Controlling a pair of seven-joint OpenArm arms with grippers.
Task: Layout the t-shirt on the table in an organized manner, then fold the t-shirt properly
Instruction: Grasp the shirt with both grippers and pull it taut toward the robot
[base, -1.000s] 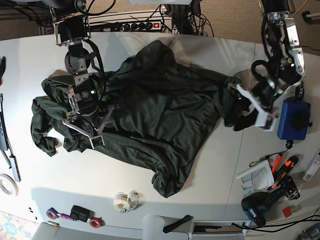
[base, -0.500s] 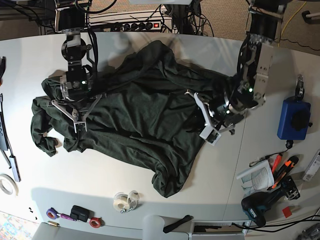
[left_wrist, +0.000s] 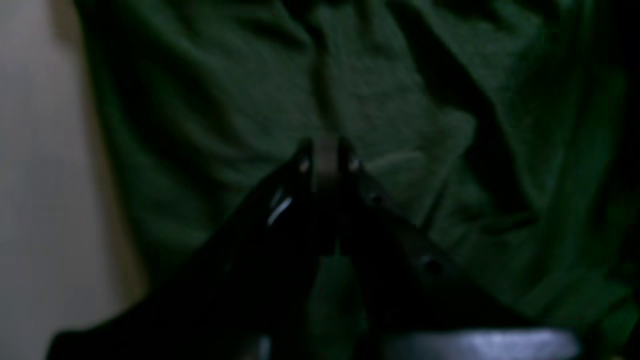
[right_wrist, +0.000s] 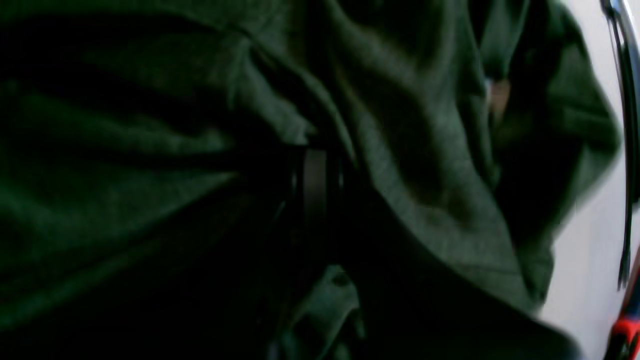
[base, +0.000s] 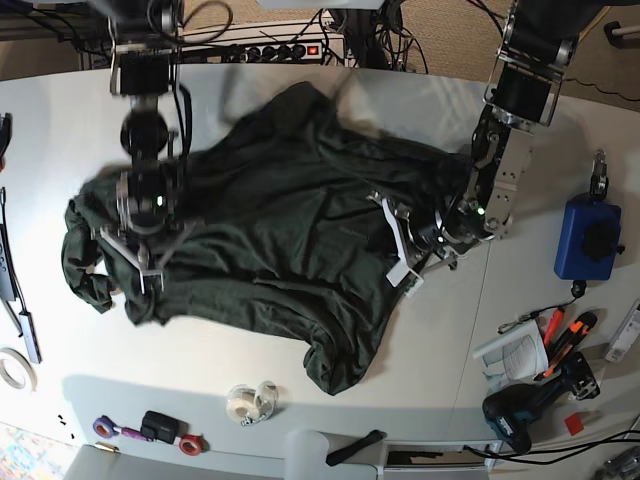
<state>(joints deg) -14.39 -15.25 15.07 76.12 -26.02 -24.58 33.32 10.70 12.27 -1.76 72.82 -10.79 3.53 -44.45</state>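
Both grippers closed, seemingly pinching t-shirt (base: 290, 220)

My t-shirt (base: 270, 230) is a plain dark forest green, no print anywhere. The table (base: 440, 360) under it is smooth white. My left gripper (base: 398, 246) has white fingers on black hardware; my right gripper (base: 135, 257) is black with pale silvery fingers. The pouch (base: 587, 238) beside them is blue with a black patch. A roll of tape (base: 250, 402) is white.
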